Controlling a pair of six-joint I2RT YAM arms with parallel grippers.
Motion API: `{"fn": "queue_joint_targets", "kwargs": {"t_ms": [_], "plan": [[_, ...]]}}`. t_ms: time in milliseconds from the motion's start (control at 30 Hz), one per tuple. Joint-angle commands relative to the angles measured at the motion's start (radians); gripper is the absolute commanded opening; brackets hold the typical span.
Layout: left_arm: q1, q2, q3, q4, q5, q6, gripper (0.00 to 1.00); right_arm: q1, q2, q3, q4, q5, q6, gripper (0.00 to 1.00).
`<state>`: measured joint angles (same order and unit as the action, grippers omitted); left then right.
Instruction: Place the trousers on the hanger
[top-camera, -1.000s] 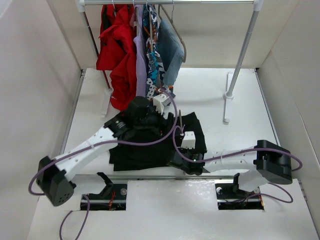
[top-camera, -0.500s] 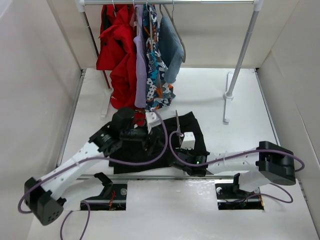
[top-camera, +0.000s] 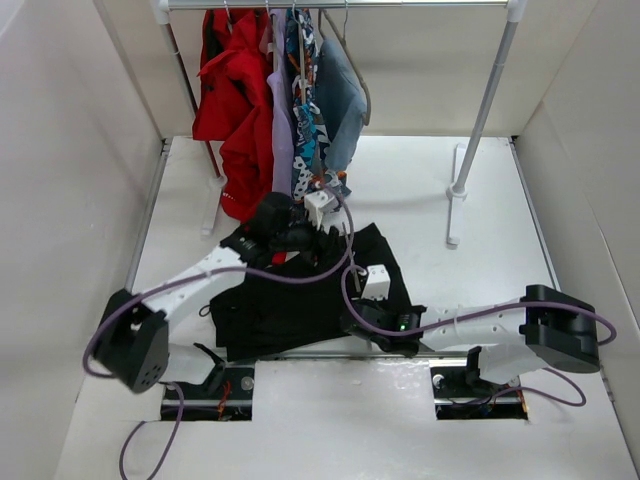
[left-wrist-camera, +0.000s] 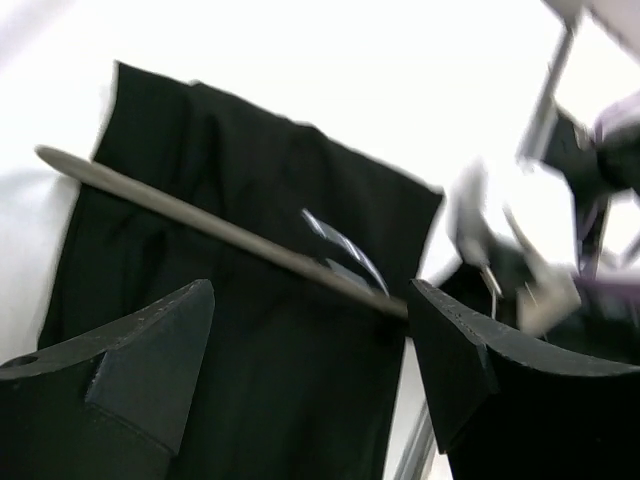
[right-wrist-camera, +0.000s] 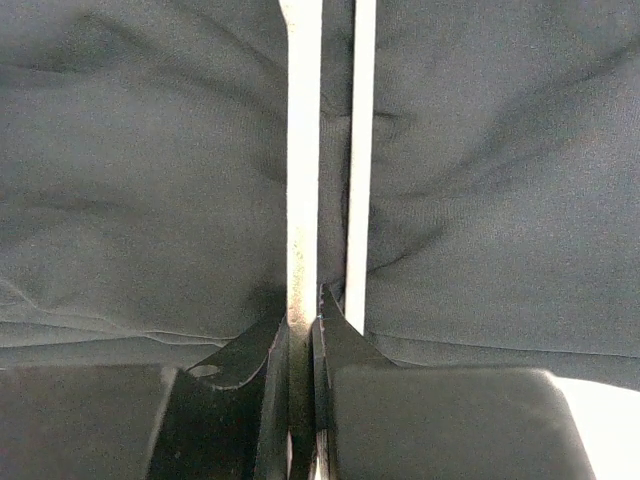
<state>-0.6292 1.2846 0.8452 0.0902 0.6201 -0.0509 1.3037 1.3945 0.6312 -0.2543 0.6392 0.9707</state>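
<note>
The black trousers (top-camera: 290, 300) lie spread on the table in front of the arms. In the left wrist view the hanger's (left-wrist-camera: 220, 232) thin grey-beige bar crosses the trousers (left-wrist-camera: 250, 380) on a slant. My left gripper (left-wrist-camera: 310, 290) hangs open above them, holding nothing; in the top view it (top-camera: 300, 238) is over the far edge of the garment. My right gripper (right-wrist-camera: 303, 322) is shut on the hanger bar (right-wrist-camera: 303, 150) where it rests on the fabric (right-wrist-camera: 140, 180). Seen from above, that gripper (top-camera: 352, 318) sits at the trousers' near right edge.
A clothes rail at the back carries red (top-camera: 235, 90), lilac, patterned and blue-grey (top-camera: 340, 95) clothes just beyond the left gripper. The rail's right post (top-camera: 483, 120) and foot (top-camera: 455, 215) stand at the back right. White walls close both sides.
The left arm pulled back toward the near left, then swung out again to the far side of the trousers. The garment's left part has shifted toward the near edge. The right gripper kept its grip.
</note>
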Motion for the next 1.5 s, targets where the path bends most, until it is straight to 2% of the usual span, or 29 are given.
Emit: {"fn": "queue_joint_targets", "kwargs": {"t_ms": [0,133,200,367,533,567,733,833,867,967,1000,1067,1100,1167,1200,1233,1300,1333,1433,1467], "plan": [[0.013,0.064,0.114,0.094,-0.025,-0.165,0.75,0.012,0.029,-0.028,-0.074,-0.156,-0.009,0.00],[-0.010,0.064,0.095,0.129,-0.026,-0.204,0.75,0.012,0.049,-0.008,-0.094,-0.147,-0.009,0.00],[-0.021,0.077,0.109,0.089,-0.045,-0.204,0.73,0.012,0.049,-0.008,-0.094,-0.147,-0.009,0.00],[-0.044,0.099,0.149,-0.149,-0.092,-0.204,0.64,-0.007,0.040,-0.008,-0.112,-0.138,0.002,0.00],[-0.116,0.111,0.146,-0.152,-0.209,-0.193,0.63,-0.018,0.053,0.002,-0.112,-0.127,0.002,0.00],[-0.125,0.131,0.146,-0.130,-0.239,-0.222,0.57,-0.018,0.070,0.013,-0.112,-0.127,0.002,0.00],[-0.125,0.144,0.137,-0.077,-0.287,-0.262,0.48,-0.018,0.092,0.045,-0.122,-0.118,-0.021,0.00],[-0.125,0.144,0.126,-0.067,-0.298,-0.271,0.38,-0.018,0.092,0.045,-0.131,-0.105,-0.030,0.00],[-0.125,0.144,0.126,-0.067,-0.298,-0.271,0.26,-0.018,0.092,0.045,-0.131,-0.105,-0.030,0.00],[-0.125,0.144,0.117,-0.093,-0.319,-0.271,0.07,-0.018,0.092,0.045,-0.131,-0.105,-0.030,0.00],[-0.125,0.144,0.117,-0.104,-0.319,-0.271,0.00,-0.018,0.092,0.045,-0.131,-0.105,-0.030,0.06],[-0.125,0.144,0.107,-0.104,-0.329,-0.280,0.00,-0.018,0.083,0.056,-0.131,-0.105,-0.058,0.19],[-0.125,0.134,0.107,-0.113,-0.329,-0.280,0.00,-0.018,0.083,0.056,-0.131,-0.105,-0.058,0.22],[-0.125,0.134,0.097,-0.113,-0.338,-0.291,0.00,-0.018,0.070,0.067,-0.160,-0.105,-0.078,0.39],[-0.125,0.124,0.097,-0.122,-0.338,-0.291,0.00,-0.018,0.054,0.067,-0.160,-0.105,-0.078,0.49],[-0.125,0.124,0.085,-0.132,-0.352,-0.300,0.00,-0.018,0.044,0.076,-0.186,-0.105,-0.092,0.73],[-0.125,0.111,0.071,-0.132,-0.361,-0.309,0.00,-0.018,0.003,0.096,-0.212,-0.096,-0.121,0.95],[-0.125,0.099,0.051,-0.132,-0.376,-0.322,0.00,-0.018,-0.030,0.114,-0.239,-0.086,-0.156,1.00],[-0.125,0.078,0.020,-0.113,-0.408,-0.331,0.00,-0.018,-0.080,0.182,-0.298,-0.060,-0.222,1.00],[-0.125,0.078,0.006,-0.100,-0.408,-0.331,0.00,-0.018,-0.097,0.249,-0.347,-0.059,-0.242,1.00]]}}
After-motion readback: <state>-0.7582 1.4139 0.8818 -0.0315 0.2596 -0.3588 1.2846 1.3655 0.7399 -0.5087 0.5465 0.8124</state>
